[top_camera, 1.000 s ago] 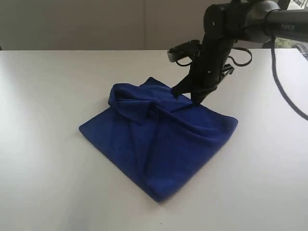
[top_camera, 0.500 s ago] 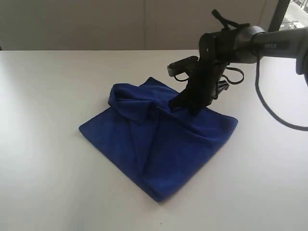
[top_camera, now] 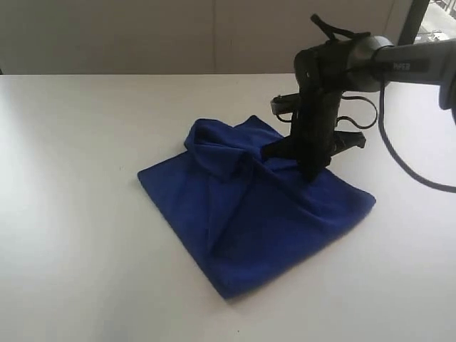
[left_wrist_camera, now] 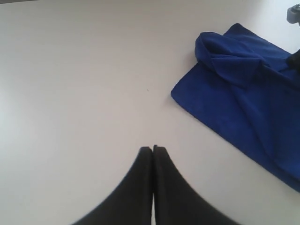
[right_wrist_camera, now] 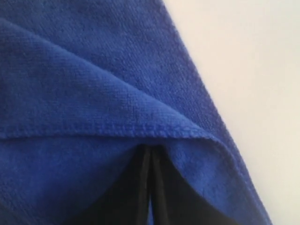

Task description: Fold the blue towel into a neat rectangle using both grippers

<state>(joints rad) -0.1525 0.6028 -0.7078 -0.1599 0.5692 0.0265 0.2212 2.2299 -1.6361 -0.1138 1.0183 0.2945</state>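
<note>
— How does the right gripper (top_camera: 311,171) stand?
— Its jaws are pressed together, pointing down into the far right part of the blue towel (top_camera: 263,214). The tips sit just short of a hemmed fold (right_wrist_camera: 140,129), but whether a layer is pinched between them cannot be told.
— And the left gripper (left_wrist_camera: 153,151)?
— It is closed on nothing, over the bare table (top_camera: 85,142), well apart from the cloth and outside the exterior view.
— How does the towel lie?
— It lies cornerwise mid-table, one corner pointing near and its far left corner bunched. The longer edge seems to run from that near corner out to the right.
— So the right arm is nearer?
— Yes, and the left would likely have to reach rightward to the towel's left corner
</note>
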